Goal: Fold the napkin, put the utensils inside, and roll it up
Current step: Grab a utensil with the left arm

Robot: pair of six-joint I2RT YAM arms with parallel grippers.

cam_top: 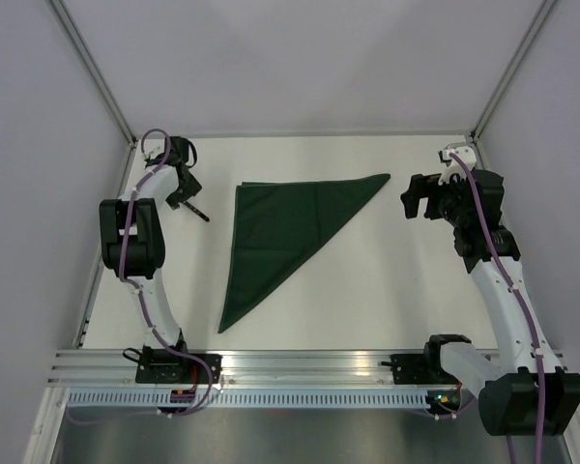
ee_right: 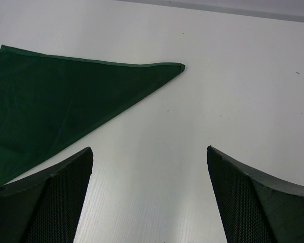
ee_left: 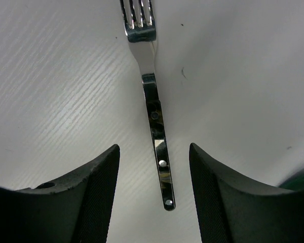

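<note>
The napkin [cam_top: 280, 237] is seen lying flat in the middle of the surface [cam_top: 367, 280], folded into a triangle. Its long edge runs diagonally from the near side to a sharp corner at the right, and a narrow tip points toward the near edge. The folding step is therefore judged to be done, and fetching the utensils appears to be the step in hand.

At the far left, well apart from the cloth, a fork [ee_left: 154, 109] lies on the surface. The left claw [ee_left: 154, 147] is held over its handle. The fingers are spread, one to each side of the handle, with a clear gap on both sides, so nothing is pinched. The right claw [ee_right: 149, 149] is spread wide and holds nothing. It hangs just to the right of the napkin's right-hand corner. No other utensil can be made out in any view.

For the next move, the left claw would probably need to be lowered and pressed together on the thin handle. Because the handle lies flat against the surface, a low, well-centred approach is called for. The fork would then have to be carried rightward and laid on the cloth before any rolling is attempted.
</note>
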